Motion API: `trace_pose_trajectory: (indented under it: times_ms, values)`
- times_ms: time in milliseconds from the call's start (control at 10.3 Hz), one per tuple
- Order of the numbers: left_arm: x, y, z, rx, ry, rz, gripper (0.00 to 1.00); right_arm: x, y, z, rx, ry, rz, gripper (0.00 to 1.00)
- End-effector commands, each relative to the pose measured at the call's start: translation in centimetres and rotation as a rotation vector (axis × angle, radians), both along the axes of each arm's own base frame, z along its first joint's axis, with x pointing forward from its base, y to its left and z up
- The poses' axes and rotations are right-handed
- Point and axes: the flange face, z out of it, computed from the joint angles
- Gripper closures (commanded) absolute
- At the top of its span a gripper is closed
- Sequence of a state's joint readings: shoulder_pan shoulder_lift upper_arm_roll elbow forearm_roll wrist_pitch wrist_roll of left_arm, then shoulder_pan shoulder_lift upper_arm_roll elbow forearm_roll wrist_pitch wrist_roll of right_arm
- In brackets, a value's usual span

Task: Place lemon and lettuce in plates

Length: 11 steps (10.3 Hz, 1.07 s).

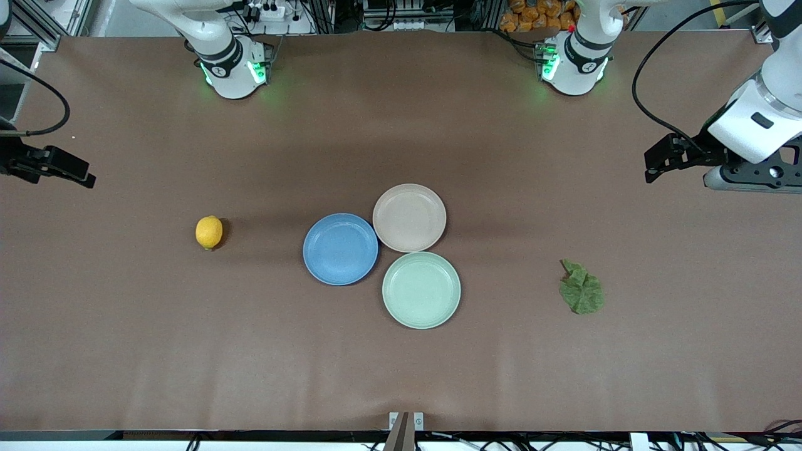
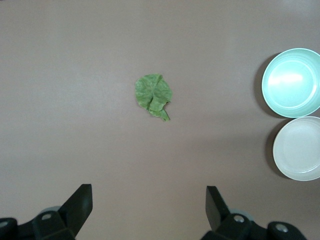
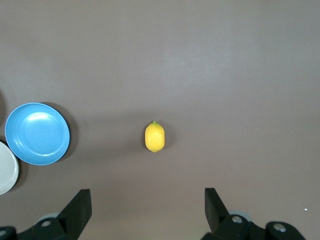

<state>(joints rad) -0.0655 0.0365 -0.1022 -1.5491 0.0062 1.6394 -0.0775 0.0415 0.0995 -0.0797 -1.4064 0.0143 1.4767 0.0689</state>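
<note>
A yellow lemon (image 1: 208, 232) (image 3: 154, 136) lies on the brown table toward the right arm's end. The crinkled green lettuce (image 1: 582, 288) (image 2: 153, 95) lies flat toward the left arm's end. Between them sit the blue plate (image 1: 340, 248) (image 3: 37, 133) and the beige-pink plate (image 1: 409, 217) (image 2: 300, 148), touching each other and both empty. My left gripper (image 1: 659, 163) (image 2: 149, 197) hangs open over bare table at its arm's end, apart from the lettuce. My right gripper (image 1: 75, 170) (image 3: 147, 200) hangs open over bare table at its end, apart from the lemon.
A pale mint-green plate (image 1: 421, 290) (image 2: 292, 82) sits empty against the beige-pink one, nearest the front camera. The two arm bases (image 1: 232, 69) (image 1: 573, 62) stand along the table's edge farthest from that camera.
</note>
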Motion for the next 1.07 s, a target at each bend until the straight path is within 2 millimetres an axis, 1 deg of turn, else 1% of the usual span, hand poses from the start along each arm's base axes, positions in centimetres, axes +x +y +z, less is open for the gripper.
trace_pose_trajectory:
  times_ms: [0,97,292,487,584,973]
  values:
    - [-0.5,-0.3,0.5,-0.004,0.006,0.007,0.00,-1.1,-0.7,2.2,-0.007,-0.041,-0.021,0.00]
    - [-0.5,-0.3,0.5,-0.007,0.006,0.006,0.00,-0.9,-0.8,2.3,-0.008,-0.056,-0.022,0.00]
    - [-0.5,-0.5,0.5,-0.006,0.008,0.003,0.00,-0.3,-1.3,1.7,-0.009,-0.076,-0.032,0.00]
    - [-0.6,-0.7,0.5,-0.004,0.007,0.000,0.00,0.1,-1.2,1.4,-0.006,-0.084,-0.032,0.00]
    - [-0.5,-0.8,0.4,-0.003,0.009,-0.002,0.00,0.2,-1.1,1.0,-0.006,-0.077,-0.030,0.00]
    - [-0.5,-0.7,0.4,-0.008,0.009,0.001,0.00,0.2,-1.0,0.8,-0.005,-0.070,-0.030,0.00]
